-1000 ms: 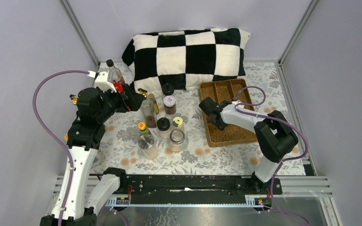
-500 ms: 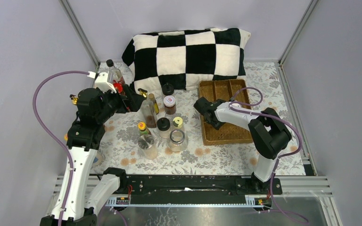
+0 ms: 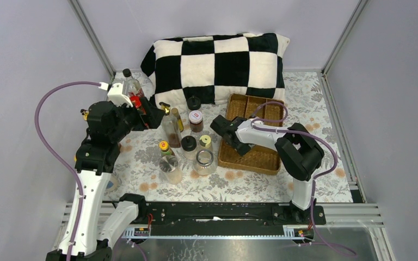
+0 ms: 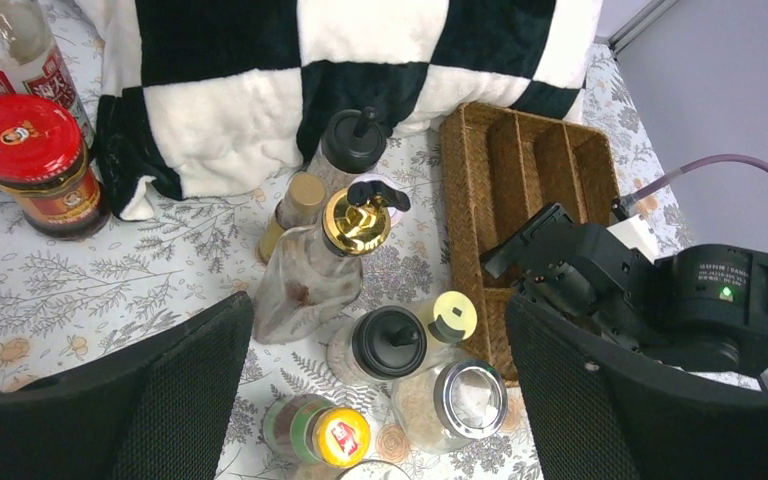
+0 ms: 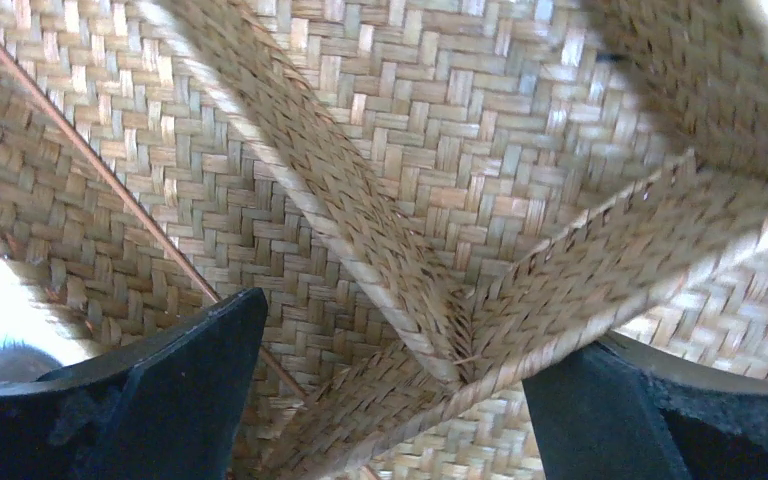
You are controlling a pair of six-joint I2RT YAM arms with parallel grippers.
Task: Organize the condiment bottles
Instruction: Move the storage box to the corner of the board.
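While apparently staging the tray (image 3: 250, 160) beside the bottles (image 3: 189, 143), grips nothing: right end effector (image 5: 390, 375) released astride a divider (image 5: 355, 215), left end effector (image 4: 380, 390) released above the bottles. Next probably calls for lowering the left end effector, clenching on the gold-topped bottle (image 4: 320, 270) just below.

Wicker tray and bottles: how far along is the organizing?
Done: nothing; the brown compartmented wicker tray shows no bottles. In hand: the right gripper is open over the tray's dividers; the left gripper hangs open above the gold-topped glass bottle. Left: every glass condiment bottle stands on the floral tablecloth.
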